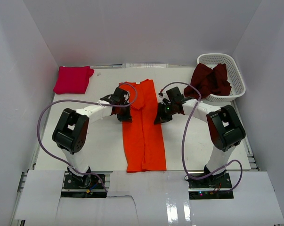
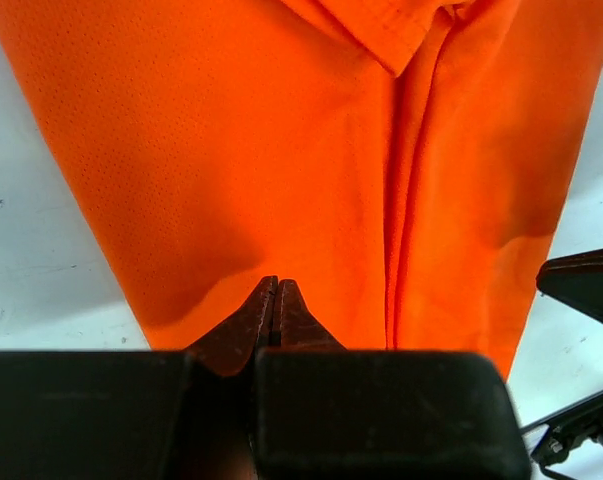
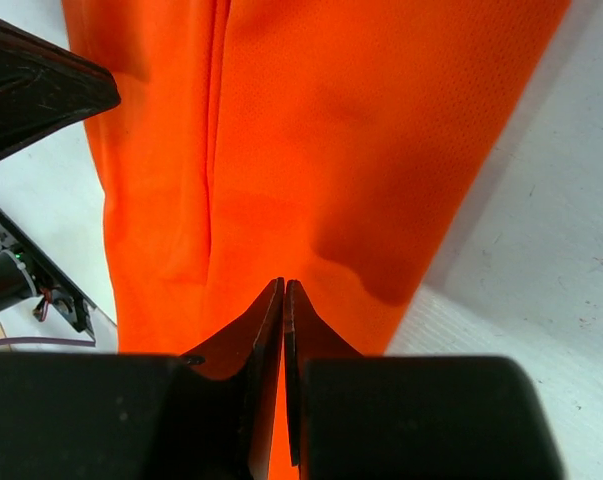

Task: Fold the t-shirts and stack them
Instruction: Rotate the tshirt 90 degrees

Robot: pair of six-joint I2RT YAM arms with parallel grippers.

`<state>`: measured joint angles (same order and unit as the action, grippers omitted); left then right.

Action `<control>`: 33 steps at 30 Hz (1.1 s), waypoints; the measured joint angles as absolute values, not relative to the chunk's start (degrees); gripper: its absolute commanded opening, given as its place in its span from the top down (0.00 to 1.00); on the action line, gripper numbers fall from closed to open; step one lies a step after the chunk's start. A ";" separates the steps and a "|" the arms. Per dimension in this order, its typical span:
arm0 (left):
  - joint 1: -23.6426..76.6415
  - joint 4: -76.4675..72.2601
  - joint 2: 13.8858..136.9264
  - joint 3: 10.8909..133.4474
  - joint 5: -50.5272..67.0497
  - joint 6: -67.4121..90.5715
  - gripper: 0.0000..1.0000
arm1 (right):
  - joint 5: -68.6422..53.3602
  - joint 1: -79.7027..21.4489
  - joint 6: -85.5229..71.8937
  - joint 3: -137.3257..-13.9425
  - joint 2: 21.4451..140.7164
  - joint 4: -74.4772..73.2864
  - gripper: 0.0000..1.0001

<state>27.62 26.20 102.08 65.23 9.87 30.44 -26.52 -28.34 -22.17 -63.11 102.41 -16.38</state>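
The bright orange t-shirt lies flat on the table as a long narrow strip, its sides folded in, running from the far middle to the near edge. My left gripper is shut, its tips low over the strip's left edge. My right gripper is shut, its tips low over the strip's right edge. I see no cloth pinched in either. The magenta-pink t-shirt lies folded at the far left corner. The dark maroon t-shirt is bunched up in the basket.
The white lattice basket stands at the far right corner. The white table shows bare surface on both sides of the orange strip. White walls enclose the table on three sides. Purple cables loop from each arm.
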 measured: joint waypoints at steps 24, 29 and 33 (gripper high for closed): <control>27.00 23.83 114.98 77.17 9.72 29.85 0.94 | -26.76 -28.86 -22.02 -69.71 113.21 -14.87 0.92; 26.04 25.30 118.85 83.05 9.96 29.87 0.94 | -26.55 -28.08 -22.04 -71.29 114.28 -14.90 0.92; 25.17 26.55 120.73 86.13 9.61 29.85 0.94 | -26.30 -26.83 -22.00 -73.21 115.59 -15.07 0.92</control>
